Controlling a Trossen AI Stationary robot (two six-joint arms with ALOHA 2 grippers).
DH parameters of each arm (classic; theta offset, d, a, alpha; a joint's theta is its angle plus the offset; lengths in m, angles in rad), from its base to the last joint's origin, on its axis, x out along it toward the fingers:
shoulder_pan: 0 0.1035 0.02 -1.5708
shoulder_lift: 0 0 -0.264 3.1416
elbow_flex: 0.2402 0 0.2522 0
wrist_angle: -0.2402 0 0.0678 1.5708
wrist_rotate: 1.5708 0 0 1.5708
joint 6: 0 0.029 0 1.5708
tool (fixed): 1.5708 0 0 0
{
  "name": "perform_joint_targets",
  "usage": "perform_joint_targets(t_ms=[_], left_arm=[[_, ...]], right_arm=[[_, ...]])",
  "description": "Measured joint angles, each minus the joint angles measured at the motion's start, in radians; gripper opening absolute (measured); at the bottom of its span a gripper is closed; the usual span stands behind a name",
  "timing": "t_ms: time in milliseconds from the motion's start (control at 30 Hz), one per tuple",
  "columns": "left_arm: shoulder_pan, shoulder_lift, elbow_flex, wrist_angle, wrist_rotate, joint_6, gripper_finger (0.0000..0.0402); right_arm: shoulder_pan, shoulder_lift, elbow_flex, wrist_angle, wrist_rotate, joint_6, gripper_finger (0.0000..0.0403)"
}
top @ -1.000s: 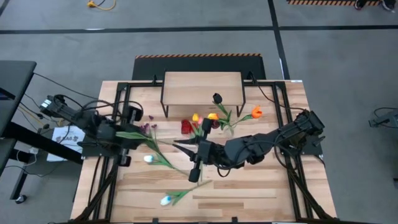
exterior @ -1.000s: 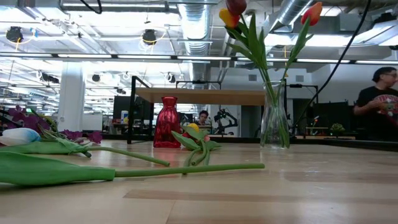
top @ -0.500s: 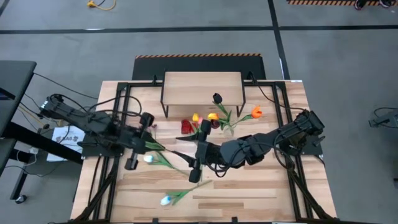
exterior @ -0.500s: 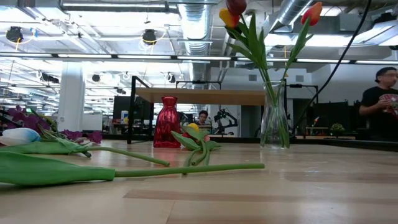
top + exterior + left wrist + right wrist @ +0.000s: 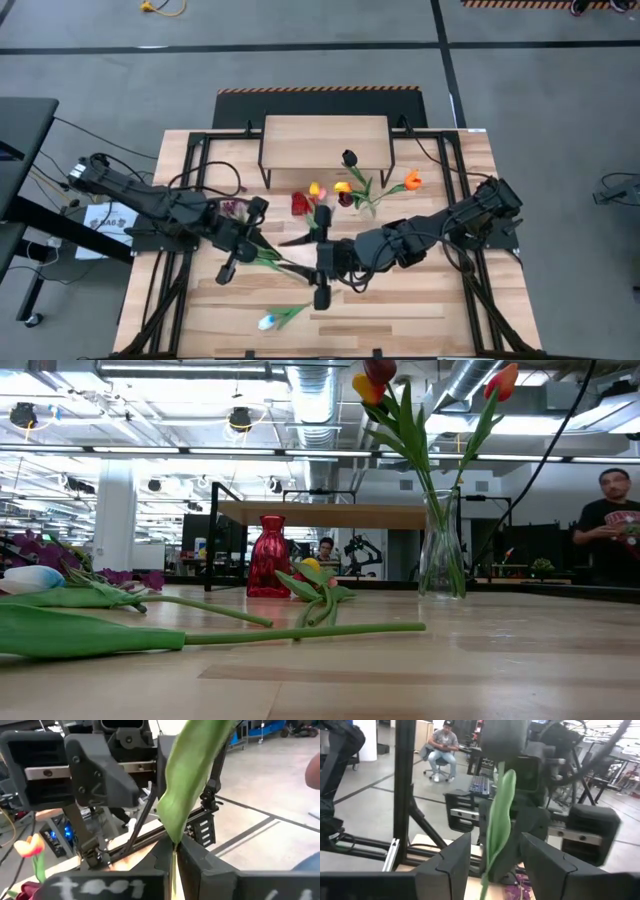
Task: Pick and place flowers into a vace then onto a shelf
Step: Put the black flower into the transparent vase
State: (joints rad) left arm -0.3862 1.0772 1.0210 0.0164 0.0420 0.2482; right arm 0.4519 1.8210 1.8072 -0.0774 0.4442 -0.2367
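My left gripper (image 5: 260, 238) is shut on a green-stemmed flower whose broad leaf (image 5: 192, 785) stands up in front of it. My right gripper (image 5: 290, 240) faces it, open, one finger on either side of that leaf (image 5: 497, 820) without touching it. The flower's head is hidden. A glass vase (image 5: 440, 555) with red, yellow and orange tulips stands on its base in front of the shelf (image 5: 325, 140). A white tulip (image 5: 30, 578) and purple blossoms (image 5: 232, 207) lie on the table. My left gripper pinches the flower's thin green stem (image 5: 172, 867) between its two fingers, just under the broad leaf. The fingers lie level and come from the table's left. The leaf rises above the fingers, and the flower is lifted clear of the table.
A red vase (image 5: 300, 203) stands left of the glass vase, with a yellow tulip (image 5: 312, 567) lying beside it. Another tulip (image 5: 265, 322) lies near the front edge, its long stem (image 5: 300, 632) across the middle. A person (image 5: 610, 520) stands beyond the table.
My left gripper has swung toward the table's right, up to my right gripper, carrying the flower and tipping up to level. My right gripper has stayed where it was and turned a little at the wrist. The flowers lying on the table have not moved.
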Motion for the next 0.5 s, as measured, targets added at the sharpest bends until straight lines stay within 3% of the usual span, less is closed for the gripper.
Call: perform_joint_targets(t_ms=[500], left_arm=[[0.027,0.093,-0.001,0.054,0.021,0.059,0.0]], right_arm=[[-0.01,0.0,0.0,-0.081,0.001,-0.008,0.016]])
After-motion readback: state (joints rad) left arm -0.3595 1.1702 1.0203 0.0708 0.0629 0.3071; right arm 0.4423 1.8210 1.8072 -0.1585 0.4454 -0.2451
